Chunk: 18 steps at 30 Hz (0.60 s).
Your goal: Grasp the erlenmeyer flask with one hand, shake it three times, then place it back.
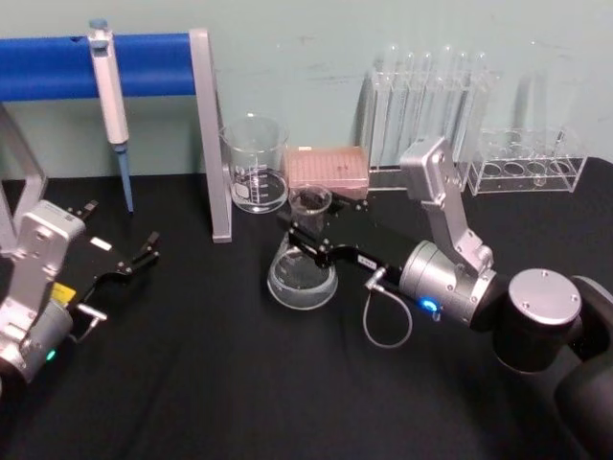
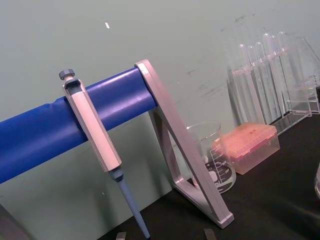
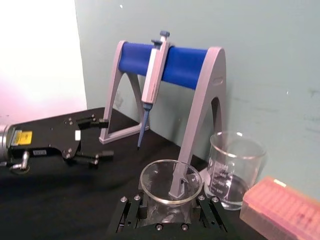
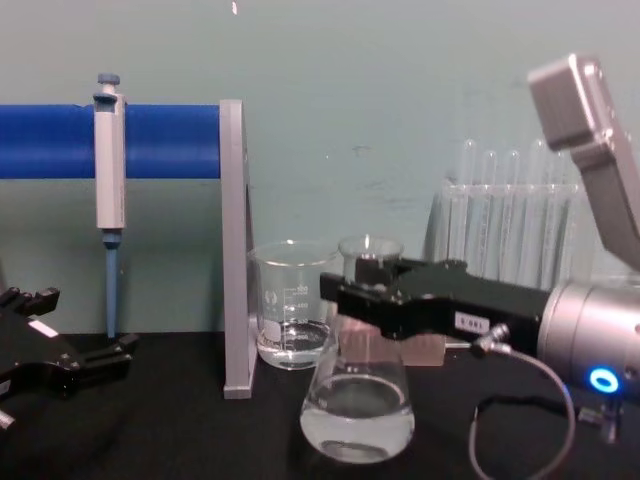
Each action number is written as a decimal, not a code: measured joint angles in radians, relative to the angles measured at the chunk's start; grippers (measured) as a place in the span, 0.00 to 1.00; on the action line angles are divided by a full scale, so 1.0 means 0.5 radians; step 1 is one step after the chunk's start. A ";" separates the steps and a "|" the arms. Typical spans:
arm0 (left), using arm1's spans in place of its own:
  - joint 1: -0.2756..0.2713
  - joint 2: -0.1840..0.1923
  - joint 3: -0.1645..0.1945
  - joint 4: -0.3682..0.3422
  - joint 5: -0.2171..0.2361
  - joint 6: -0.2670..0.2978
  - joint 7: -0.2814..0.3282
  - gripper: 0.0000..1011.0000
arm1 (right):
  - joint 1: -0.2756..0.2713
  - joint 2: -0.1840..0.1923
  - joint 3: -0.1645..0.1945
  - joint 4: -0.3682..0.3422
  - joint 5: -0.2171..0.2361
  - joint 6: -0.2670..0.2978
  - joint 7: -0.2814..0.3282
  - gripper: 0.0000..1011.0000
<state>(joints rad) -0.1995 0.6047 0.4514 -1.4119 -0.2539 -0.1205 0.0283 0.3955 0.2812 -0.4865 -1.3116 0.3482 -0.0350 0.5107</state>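
Closest to the head camera is the right arm's dark round joint (image 1: 541, 321), at 4 o'clock of the scene. From it the silver wrist (image 1: 445, 278), lit with a blue ring, reaches toward 10 o'clock and ends in the right gripper (image 1: 305, 236). Its two black fingers are clenched on the neck of the flask (image 1: 302, 280), one on each side just below the flared rim.

The flask is upright near the middle of the black table (image 1: 211, 383), with clear liquid lying level in its wide base. Whether the base rests on the table or hangs just above it cannot be told. A grey cable (image 1: 385, 326) loops from the wrist above the table at 4 o'clock of the flask.

At 11 o'clock of the flask, near it but apart, stands a beaker (image 1: 255, 163) with a printed scale and a little liquid. A pink box (image 1: 329, 168) lies at 12 o'clock, just beside the beaker. Behind it, toward 1 o'clock, a rack of tall test tubes (image 1: 431, 105) stands against the wall.

The grey stand (image 1: 209, 144) with its blue bar is at 10 o'clock, and a pipette (image 1: 112, 105) hangs from the bar, tip down.

The left gripper (image 1: 144, 251) is at 9 o'clock of the flask, well apart from it and raised over the table. Its fingers are released, spread and holding nothing.
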 joint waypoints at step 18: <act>0.000 0.000 0.000 0.000 0.000 0.000 0.000 0.99 | -0.035 0.047 0.081 -0.337 0.011 0.176 -0.182 0.44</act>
<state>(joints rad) -0.1995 0.6047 0.4514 -1.4120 -0.2539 -0.1205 0.0283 0.3778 0.3047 -0.4461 -1.4799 0.3539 0.0528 0.4196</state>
